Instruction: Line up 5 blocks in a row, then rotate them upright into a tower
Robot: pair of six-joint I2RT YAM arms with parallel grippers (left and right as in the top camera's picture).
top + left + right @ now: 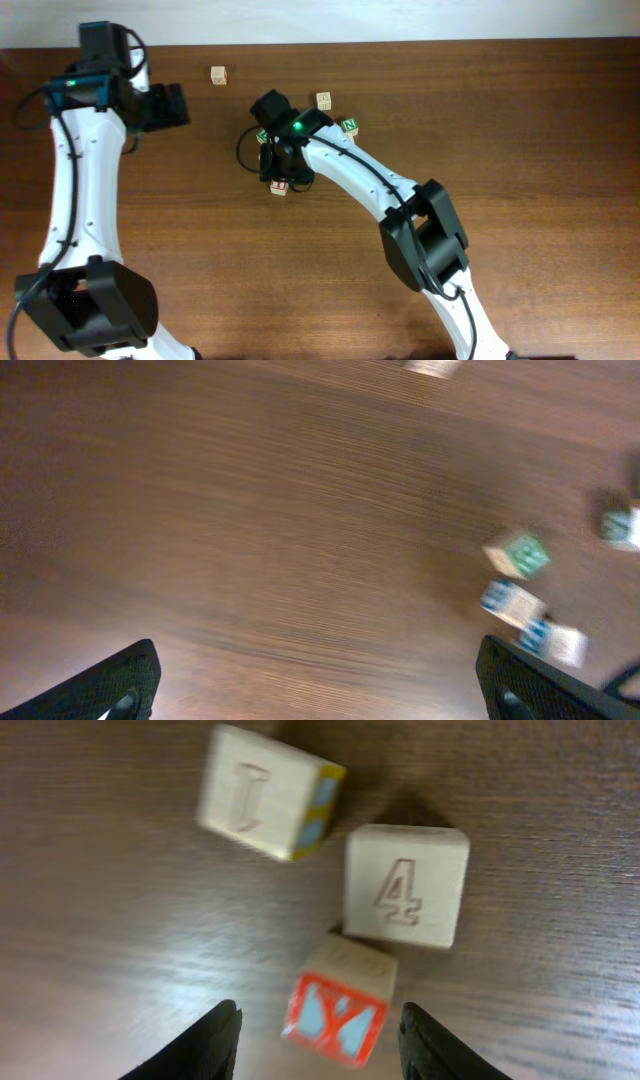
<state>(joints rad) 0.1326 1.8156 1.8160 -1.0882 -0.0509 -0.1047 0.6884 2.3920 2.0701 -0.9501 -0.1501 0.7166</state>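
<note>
My right gripper is open and straddles a block with a red Y face, which sits tilted with a gap to each finger. Just beyond it lie a tan block marked 4 and a tan block marked I. From overhead, the right gripper hangs over this cluster with the red Y block showing at its near side. Two more tan blocks lie farther back. My left gripper is wide open over bare table at the far left, holding nothing.
A green N cube sits right of the cluster, and a green cube peeks out beside the right wrist. The blurred left wrist view shows a green cube and blue-marked cubes at its right edge.
</note>
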